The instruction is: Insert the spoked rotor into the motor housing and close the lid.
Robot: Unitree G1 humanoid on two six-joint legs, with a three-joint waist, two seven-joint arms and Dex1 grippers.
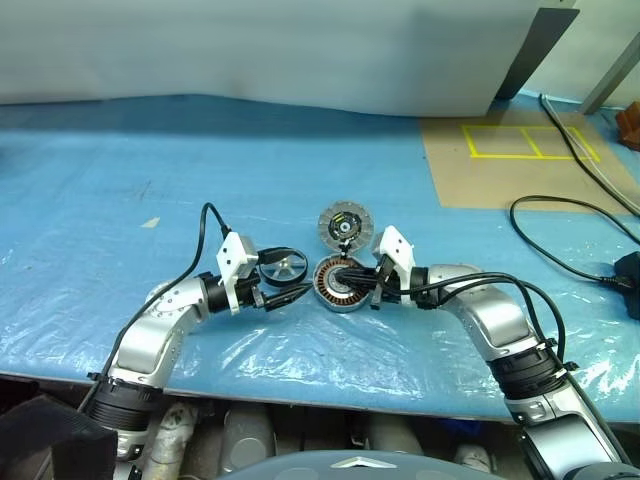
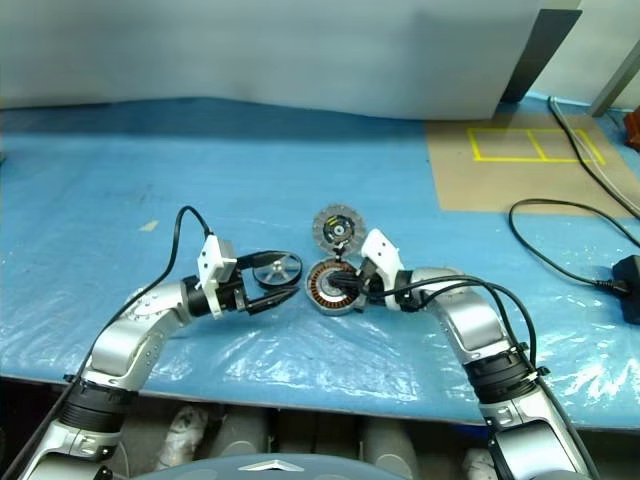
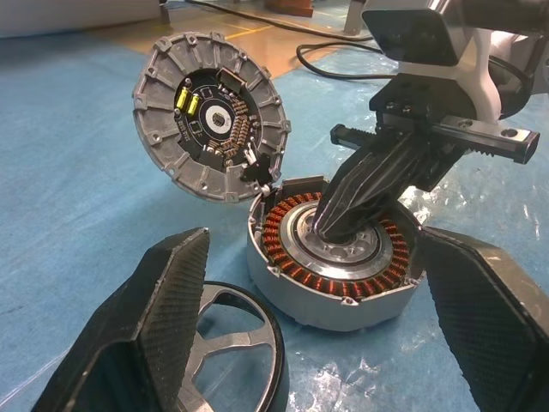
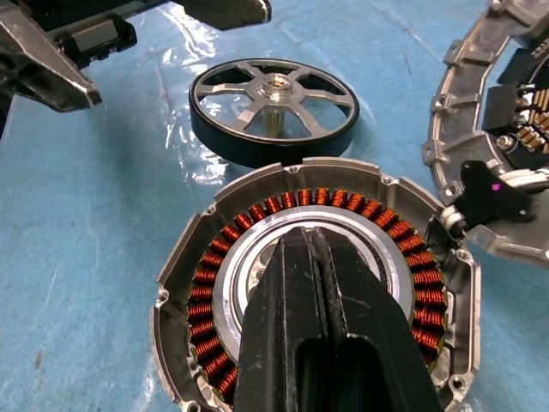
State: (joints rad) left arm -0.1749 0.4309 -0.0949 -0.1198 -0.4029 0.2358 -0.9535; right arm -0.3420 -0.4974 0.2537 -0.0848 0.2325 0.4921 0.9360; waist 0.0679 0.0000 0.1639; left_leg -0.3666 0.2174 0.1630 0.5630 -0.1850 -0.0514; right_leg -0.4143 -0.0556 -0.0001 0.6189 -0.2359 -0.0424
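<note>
The motor housing (image 1: 336, 293) sits on the blue sheet, copper windings ringing its central hole. Its lid (image 1: 345, 224) stands swung open at the housing's far edge, inner face with circuit parts showing (image 3: 210, 116). My right gripper (image 1: 347, 276) is shut, its tips pressed together down in the housing's central hole (image 4: 313, 240). The spoked rotor (image 1: 283, 266) lies tilted on the sheet just left of the housing (image 4: 273, 107). My left gripper (image 1: 296, 278) is open and level at the rotor, one finger (image 3: 163, 318) overlapping its rim, the other (image 3: 480, 318) beside the housing.
Blue plastic sheeting (image 1: 200, 170) covers the table, wrinkled toward the front edge (image 1: 300, 395). At the back right lies a brown board with yellow tape (image 1: 520, 150). Black cables (image 1: 560, 240) and a plug (image 1: 628, 270) lie at the right.
</note>
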